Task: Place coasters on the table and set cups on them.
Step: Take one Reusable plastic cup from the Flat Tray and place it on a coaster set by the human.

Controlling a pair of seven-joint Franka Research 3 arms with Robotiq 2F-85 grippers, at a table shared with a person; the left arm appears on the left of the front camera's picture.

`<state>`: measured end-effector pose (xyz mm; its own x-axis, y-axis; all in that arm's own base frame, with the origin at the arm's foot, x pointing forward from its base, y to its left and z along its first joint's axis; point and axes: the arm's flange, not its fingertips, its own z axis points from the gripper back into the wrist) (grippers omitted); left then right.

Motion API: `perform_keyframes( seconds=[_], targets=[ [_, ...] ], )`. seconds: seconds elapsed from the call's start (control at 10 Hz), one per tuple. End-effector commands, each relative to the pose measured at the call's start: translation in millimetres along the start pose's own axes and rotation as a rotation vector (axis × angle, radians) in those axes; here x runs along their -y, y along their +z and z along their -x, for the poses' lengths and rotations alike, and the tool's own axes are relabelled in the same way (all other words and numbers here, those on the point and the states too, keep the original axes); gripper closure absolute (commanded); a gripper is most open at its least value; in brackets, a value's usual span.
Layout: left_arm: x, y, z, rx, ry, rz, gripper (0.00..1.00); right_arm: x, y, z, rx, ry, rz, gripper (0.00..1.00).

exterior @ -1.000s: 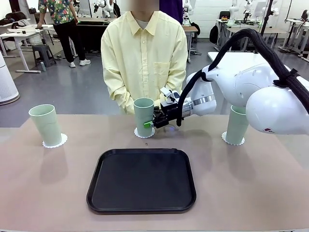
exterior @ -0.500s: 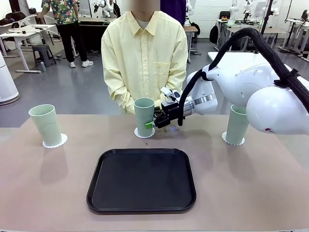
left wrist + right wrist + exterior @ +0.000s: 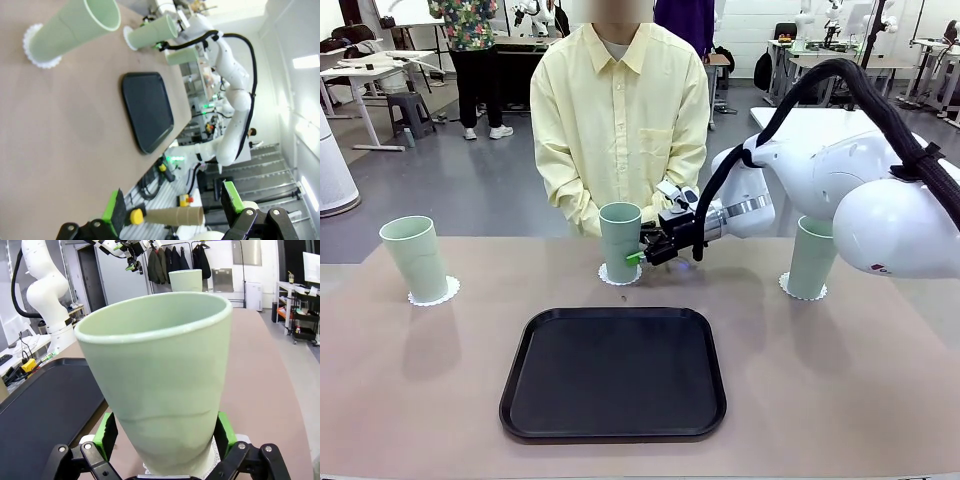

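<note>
From the front, three cups stand on coasters on the table (image 3: 440, 400); the right hand (image 3: 642, 254) flanks the middle cup (image 3: 619, 240), pads wide. Its wrist view shows gaps beside the cup. The left hand (image 3: 175, 207) gapes.

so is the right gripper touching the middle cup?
Cannot tell. In the right wrist view the open right gripper straddles the middle cup, green pads close beside its wall, but neither contact nor gap shows plainly.
</note>
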<state>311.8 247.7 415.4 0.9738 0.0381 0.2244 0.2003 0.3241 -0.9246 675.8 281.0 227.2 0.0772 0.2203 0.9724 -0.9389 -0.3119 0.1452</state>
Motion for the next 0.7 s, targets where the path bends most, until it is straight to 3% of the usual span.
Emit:
perform_keyframes(
  seconds=[0.0, 0.6],
  targets=[
    [0.8, 1.7, 2.0, -0.003, -0.002, 0.002, 0.00, 8.0, 7.3, -0.5, -0.014, -0.026, 0.000, 0.00],
    [0.8, 1.7, 2.0, -0.003, -0.002, 0.002, 0.00, -0.3, 17.1, -4.2, -0.087, -0.033, 0.071, 0.00]
  ],
)
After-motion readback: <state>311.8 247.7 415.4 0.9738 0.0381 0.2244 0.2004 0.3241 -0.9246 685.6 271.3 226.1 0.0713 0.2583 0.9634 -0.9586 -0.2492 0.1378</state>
